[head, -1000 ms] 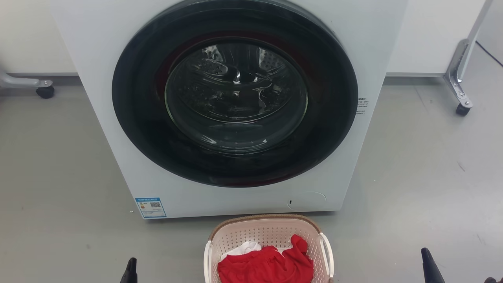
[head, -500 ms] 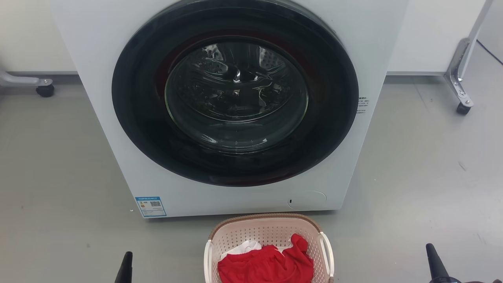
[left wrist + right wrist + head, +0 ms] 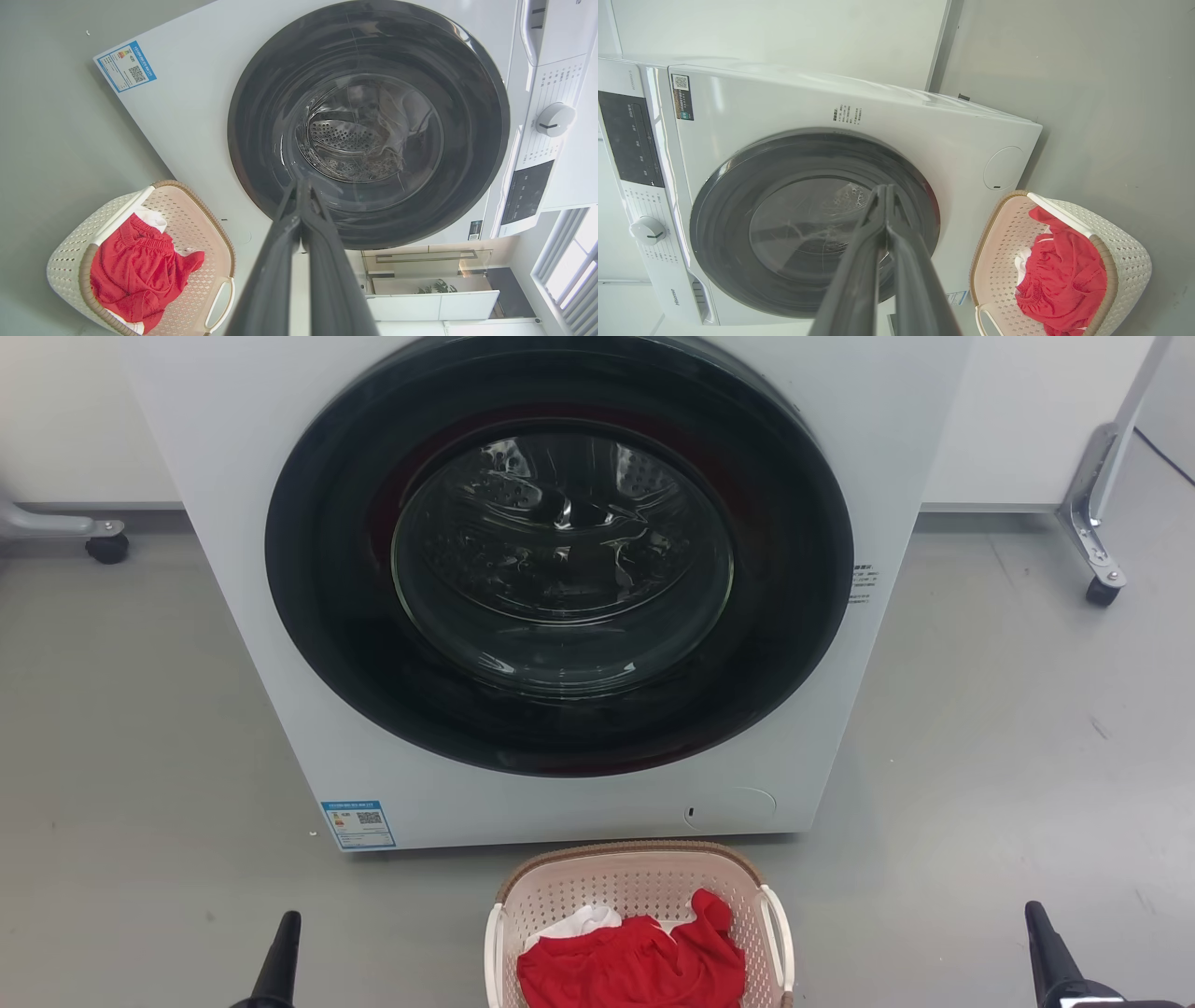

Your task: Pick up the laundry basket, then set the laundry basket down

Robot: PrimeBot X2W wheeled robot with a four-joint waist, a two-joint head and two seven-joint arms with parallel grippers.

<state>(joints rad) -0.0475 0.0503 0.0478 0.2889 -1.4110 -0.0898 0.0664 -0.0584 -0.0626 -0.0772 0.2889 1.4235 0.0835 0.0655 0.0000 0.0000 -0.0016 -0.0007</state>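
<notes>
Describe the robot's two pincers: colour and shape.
The left pincer has two long, slim fingers in matt dark grey, broad at the base and tapering to a narrow tip. The right pincer is built the same, with two long dark grey fingers tapered alike. From the head camera both look almost black, like pointed spikes.

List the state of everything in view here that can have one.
laundry basket, upright on the floor before the washer, not gripped.
washer door, closed.
red garment, crumpled inside the laundry basket.
left gripper, shut, empty.
right gripper, shut, empty.
</notes>
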